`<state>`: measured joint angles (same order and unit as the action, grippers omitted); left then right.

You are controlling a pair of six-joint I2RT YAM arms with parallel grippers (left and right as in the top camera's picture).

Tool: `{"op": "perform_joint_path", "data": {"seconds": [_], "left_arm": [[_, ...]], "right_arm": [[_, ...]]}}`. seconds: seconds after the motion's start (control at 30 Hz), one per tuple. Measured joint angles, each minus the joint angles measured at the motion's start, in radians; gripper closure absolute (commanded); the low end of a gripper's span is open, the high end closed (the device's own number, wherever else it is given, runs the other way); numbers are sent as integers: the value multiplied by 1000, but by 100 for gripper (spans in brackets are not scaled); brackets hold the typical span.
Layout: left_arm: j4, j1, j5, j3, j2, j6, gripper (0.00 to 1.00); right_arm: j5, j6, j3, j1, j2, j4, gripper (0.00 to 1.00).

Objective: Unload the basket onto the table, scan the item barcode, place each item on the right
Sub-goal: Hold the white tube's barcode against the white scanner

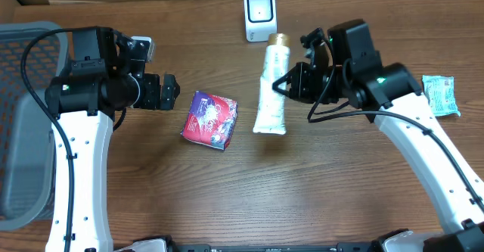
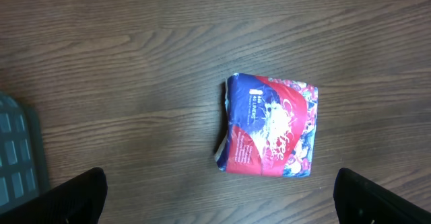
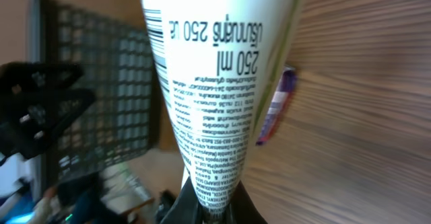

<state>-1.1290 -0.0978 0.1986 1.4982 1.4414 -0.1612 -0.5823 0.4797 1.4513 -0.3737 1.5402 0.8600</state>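
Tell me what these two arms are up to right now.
The right gripper is shut on a white plastic tube with a gold cap, its cap end pointing toward the small white scanner at the far side. The left gripper hangs open beside a red and blue packet, touching nothing. A teal packet lies off to the right, and a grey mesh basket sits at the left.
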Motion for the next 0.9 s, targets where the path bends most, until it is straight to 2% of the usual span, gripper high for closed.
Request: {"op": "perform_joint_path", "data": {"seconds": [0.23, 0.33, 0.63, 0.9], "left_arm": [[0, 0, 0, 0, 0, 0, 1], [0, 0, 0, 0, 0, 0, 0], [0, 0, 0, 0, 0, 0, 0], [0, 0, 0, 0, 0, 0, 0]], "right_arm": [[274, -86, 358, 0, 89, 175, 96], [412, -136, 462, -5, 159, 171, 96], [909, -410, 488, -81, 460, -135, 96], [1115, -869, 486, -118, 634, -423, 96]]}}
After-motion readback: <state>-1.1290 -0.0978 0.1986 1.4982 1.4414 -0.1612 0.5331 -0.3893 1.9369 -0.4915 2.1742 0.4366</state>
